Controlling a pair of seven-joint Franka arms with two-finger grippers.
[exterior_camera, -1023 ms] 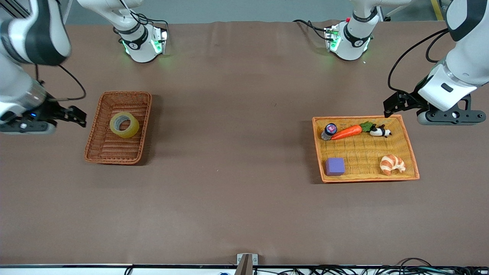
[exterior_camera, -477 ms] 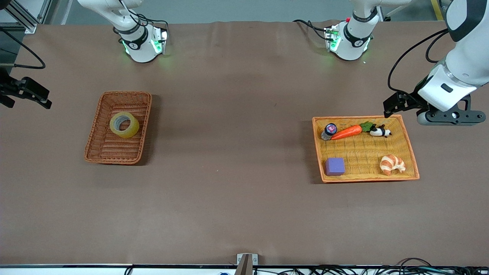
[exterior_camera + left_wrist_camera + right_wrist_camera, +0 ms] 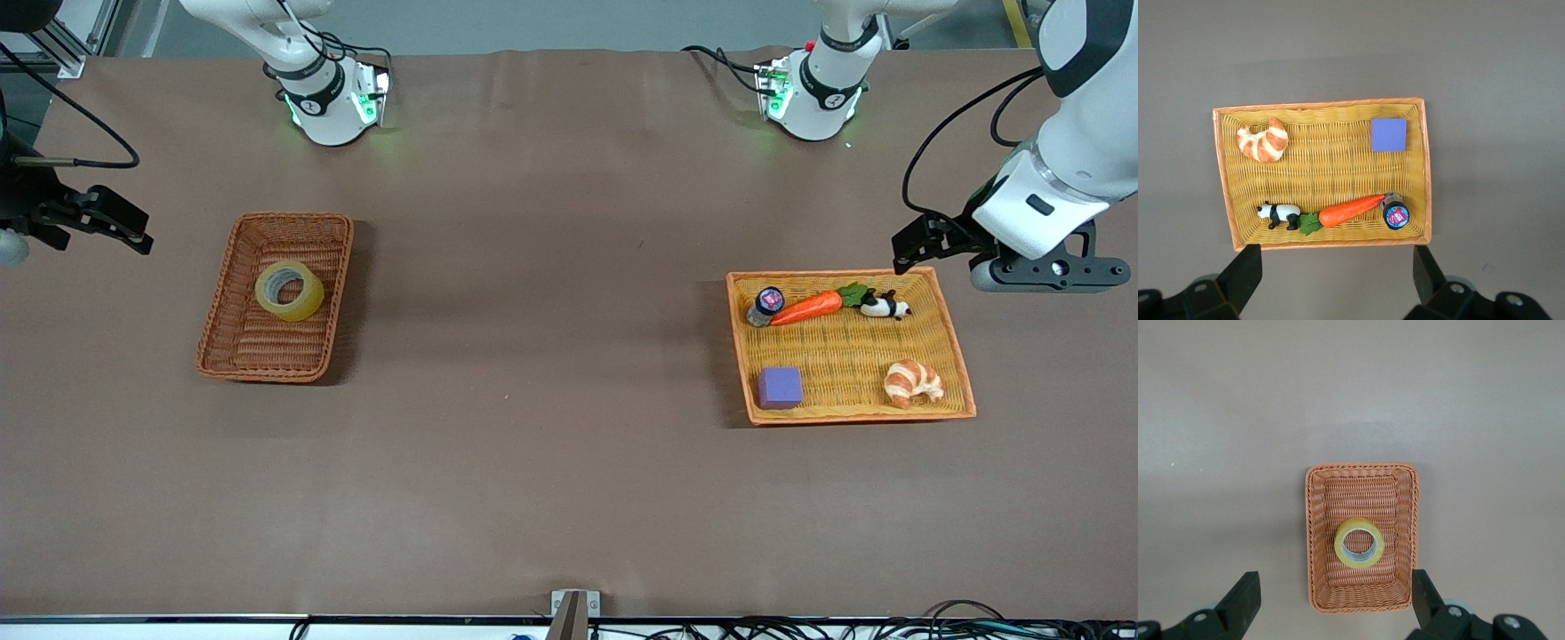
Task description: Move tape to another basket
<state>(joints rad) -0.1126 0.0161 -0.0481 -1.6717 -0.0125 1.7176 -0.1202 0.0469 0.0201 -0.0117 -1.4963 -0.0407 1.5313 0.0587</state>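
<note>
The tape (image 3: 289, 291), a yellowish translucent ring, lies flat in the reddish-brown wicker basket (image 3: 267, 372) at the right arm's end of the table. It also shows in the right wrist view (image 3: 1359, 543), inside the basket (image 3: 1361, 605). My right gripper (image 3: 1333, 608) is open and empty, high above the table just off one short end of the basket. In the front view its fingers and part of its body show, left of the basket. My left gripper (image 3: 1335, 287) is open and empty, up beside the orange-yellow tray (image 3: 853, 414).
The orange-yellow tray (image 3: 1321, 105) holds a purple block (image 3: 780, 388), a croissant (image 3: 913, 382), a toy carrot (image 3: 807, 308), a panda figure (image 3: 885, 307) and a small dark jar (image 3: 765, 305). Brown table lies between basket and tray.
My right arm swung up and outward past the table's end, then came back a little toward the basket. The left arm, tape and basket have not moved.
</note>
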